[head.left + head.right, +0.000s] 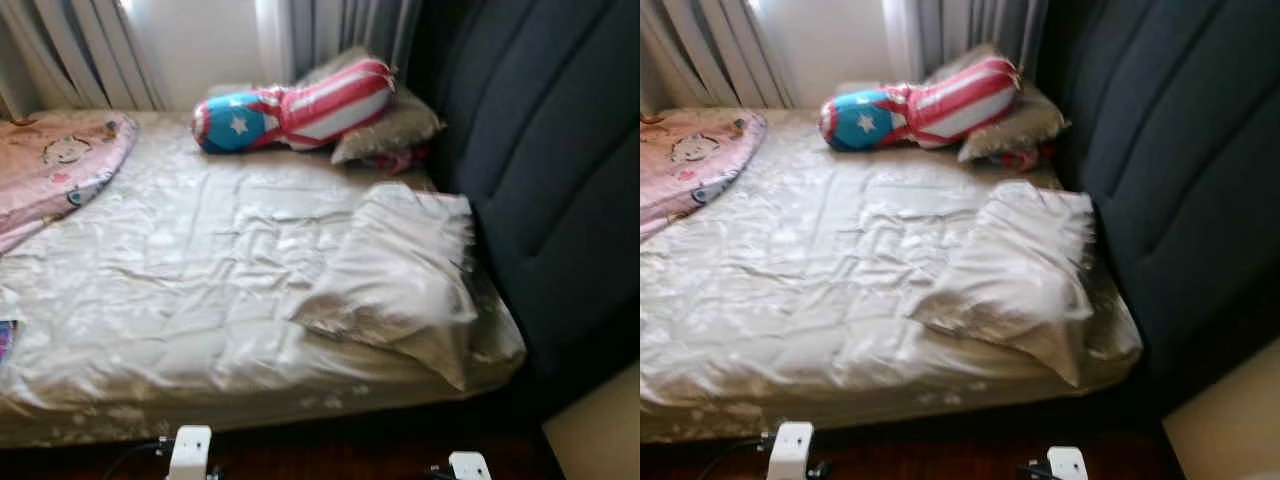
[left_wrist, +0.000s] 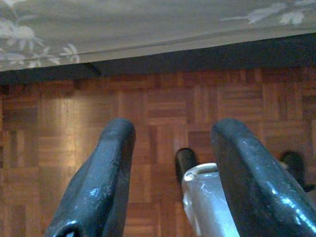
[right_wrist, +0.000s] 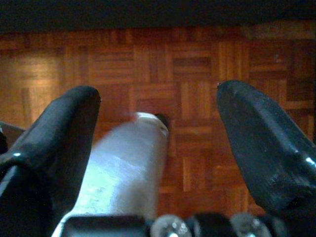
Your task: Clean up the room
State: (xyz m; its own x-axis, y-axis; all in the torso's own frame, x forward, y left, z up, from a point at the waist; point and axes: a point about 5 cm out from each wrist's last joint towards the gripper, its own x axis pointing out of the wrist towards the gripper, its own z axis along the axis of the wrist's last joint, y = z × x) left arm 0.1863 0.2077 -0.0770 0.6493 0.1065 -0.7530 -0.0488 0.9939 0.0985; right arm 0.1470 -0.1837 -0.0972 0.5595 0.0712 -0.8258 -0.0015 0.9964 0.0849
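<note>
Where eyes meet bed (image 1: 200, 290) and pillow (image 1: 400, 275) — wrists, parted pincers (image 2: 170, 148) over parquet (image 3: 148, 64).

Window daylight glares on the sheet (image 1: 200, 290); soft blur throughout

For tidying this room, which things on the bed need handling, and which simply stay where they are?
To handle:
- loose pillow
- striped star cushion
- pink blanket

Staying:
- headboard
- curtains
- parquet floor

txt: none legible | only a white star on the cushion (image 1: 238, 124), no lettering
</note>
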